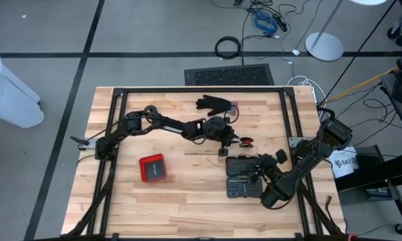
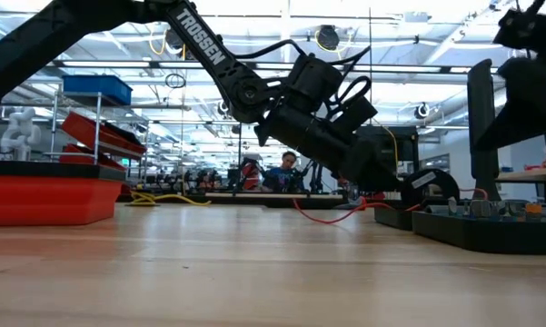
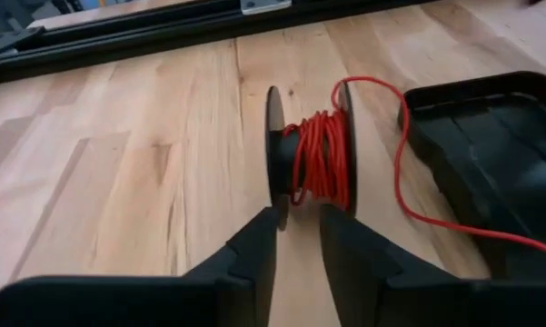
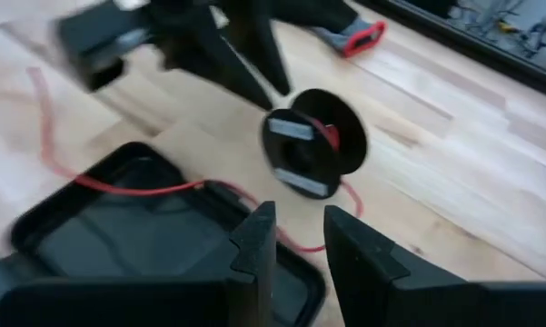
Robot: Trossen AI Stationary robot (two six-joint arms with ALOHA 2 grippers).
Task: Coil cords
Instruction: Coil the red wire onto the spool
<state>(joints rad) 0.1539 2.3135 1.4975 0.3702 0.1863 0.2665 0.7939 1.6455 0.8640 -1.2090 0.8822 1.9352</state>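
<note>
A small black spool (image 3: pixel 311 150) wound with red cord stands on its two flange rims on the wooden table, right of centre (image 1: pixel 245 141). The cord's loose tail (image 3: pixel 409 195) runs off over the rim of a black tray (image 3: pixel 491 154). My left gripper (image 3: pixel 300 218) is open and points slantwise down at the spool, its fingertips right at the spool's near side. My right gripper (image 4: pixel 300 222) hangs open over the black tray (image 4: pixel 118 227), short of the spool (image 4: pixel 313 141), with nothing between its fingers. My left gripper comes at the spool's lower near side (image 3: pixel 300 195) slanting down from the table's left. One fingertip (image 3: pixel 265 227) lines up with a flange, the other (image 3: pixel 338 227) with the wound cord. I cannot tell whether either touches the spool.
A black glove with a red cuff (image 1: pixel 214 104) lies at the far middle. A red box (image 1: pixel 152 167) sits at the near left. Two black trays (image 1: pixel 244 177) lie near right under my right arm. A black frame (image 1: pixel 114 120) borders the table.
</note>
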